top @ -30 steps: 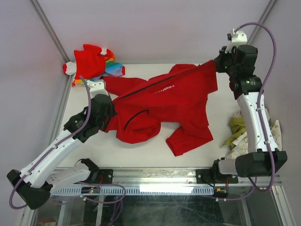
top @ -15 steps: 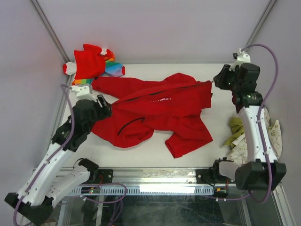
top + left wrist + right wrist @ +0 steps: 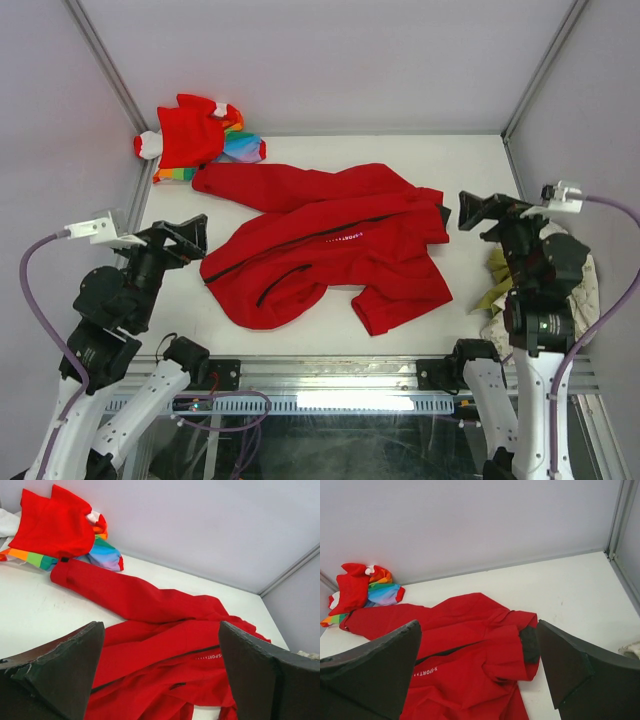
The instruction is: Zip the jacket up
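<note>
The red jacket lies crumpled across the middle of the table, one sleeve stretched toward the back left. Its dark zipper line runs diagonally above small white lettering. The dark collar is at the right end. My left gripper hovers open just off the jacket's left hem, holding nothing. My right gripper stands open right of the collar, apart from it. Both wrist views show the jacket beyond wide-spread fingers.
A smaller red garment with rainbow stripes lies at the back left corner, beside the sleeve end. A cream and olive-green cloth is heaped at the table's right edge under my right arm. Enclosure walls and metal posts frame the table.
Both grippers opened and let go of the jacket, then the left one rose and moved outward and the right one drew back toward the near edge. The jacket, stretched between them before, has dropped and settled on the table.
</note>
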Controlling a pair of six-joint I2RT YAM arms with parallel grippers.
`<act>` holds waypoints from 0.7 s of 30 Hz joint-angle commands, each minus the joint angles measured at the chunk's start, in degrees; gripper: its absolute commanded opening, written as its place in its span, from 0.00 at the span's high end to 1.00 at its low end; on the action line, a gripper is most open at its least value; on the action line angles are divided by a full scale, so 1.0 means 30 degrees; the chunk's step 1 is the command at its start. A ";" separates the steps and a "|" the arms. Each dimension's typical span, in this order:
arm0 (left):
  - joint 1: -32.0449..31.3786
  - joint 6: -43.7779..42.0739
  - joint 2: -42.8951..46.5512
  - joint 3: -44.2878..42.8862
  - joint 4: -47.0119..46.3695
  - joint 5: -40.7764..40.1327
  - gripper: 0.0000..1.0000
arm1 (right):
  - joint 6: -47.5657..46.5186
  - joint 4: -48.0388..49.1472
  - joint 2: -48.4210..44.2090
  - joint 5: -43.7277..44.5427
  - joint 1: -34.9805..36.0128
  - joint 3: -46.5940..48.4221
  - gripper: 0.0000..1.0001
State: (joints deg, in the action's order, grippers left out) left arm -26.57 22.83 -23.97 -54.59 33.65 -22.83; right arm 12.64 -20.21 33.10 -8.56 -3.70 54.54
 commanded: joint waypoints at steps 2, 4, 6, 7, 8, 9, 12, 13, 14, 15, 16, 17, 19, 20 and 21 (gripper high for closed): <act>0.0067 -0.0516 0.2443 0.2104 -0.2185 -0.0363 0.01 | 0.0496 0.1242 -0.3108 0.1598 0.0869 -0.2699 0.01; 0.0067 -0.0190 0.3349 0.3149 -0.2678 -0.0388 0.01 | 0.0636 0.1214 -0.4067 0.2209 0.1114 -0.3505 0.01; 0.0067 0.0006 0.4052 0.3970 -0.3030 -0.0500 0.01 | 0.0741 0.1286 -0.4812 0.2518 0.1148 -0.4180 0.01; 0.0067 0.0106 0.4248 0.4238 -0.3132 -0.0658 0.01 | 0.0876 0.1371 -0.5122 0.2664 0.1165 -0.4467 0.01; 0.0067 0.0136 0.4353 0.4422 -0.3178 -0.0788 0.01 | 0.0970 0.1484 -0.5381 0.2748 0.1182 -0.4756 0.01; 0.0067 0.0089 0.4341 0.4429 -0.3191 -0.0933 0.01 | 0.0971 0.1626 -0.5622 0.2722 0.1199 -0.4989 0.01; 0.0082 0.0047 0.4099 0.4295 -0.3132 -0.1252 0.01 | 0.1000 0.1797 -0.6136 0.2614 0.1220 -0.5367 0.01; 0.0072 0.0064 0.4053 0.4304 -0.3131 -0.1225 0.01 | 0.1018 0.1771 -0.6207 0.2643 0.1215 -0.5363 0.01; 0.0082 0.0066 0.3996 0.4301 -0.3112 -0.1203 0.01 | 0.1002 0.1728 -0.6230 0.2672 0.1229 -0.5351 0.01; 0.0069 0.0066 0.4003 0.4323 -0.3055 -0.1222 0.01 | 0.1000 0.1664 -0.6252 0.2676 0.1216 -0.5295 0.01; 0.0063 0.0066 0.3986 0.4337 -0.3018 -0.1251 0.01 | 0.0974 0.1597 -0.6236 0.2655 0.1225 -0.5266 0.01; 0.0066 0.0040 0.3995 0.4360 -0.2966 -0.1320 0.01 | 0.0960 0.1567 -0.6230 0.2564 0.1226 -0.5258 0.01; 0.0067 -0.0032 0.3988 0.4368 -0.2933 -0.1476 0.01 | 0.0923 0.1579 -0.6229 0.2446 0.1233 -0.5261 0.01; 0.0067 -0.0034 0.3962 0.4353 -0.2912 -0.1498 0.01 | 0.0947 0.1579 -0.6237 0.2465 0.1220 -0.5258 0.01; 0.0067 -0.0024 0.3970 0.4362 -0.2909 -0.1508 0.01 | 0.0935 0.1609 -0.6263 0.2518 0.1229 -0.5276 0.01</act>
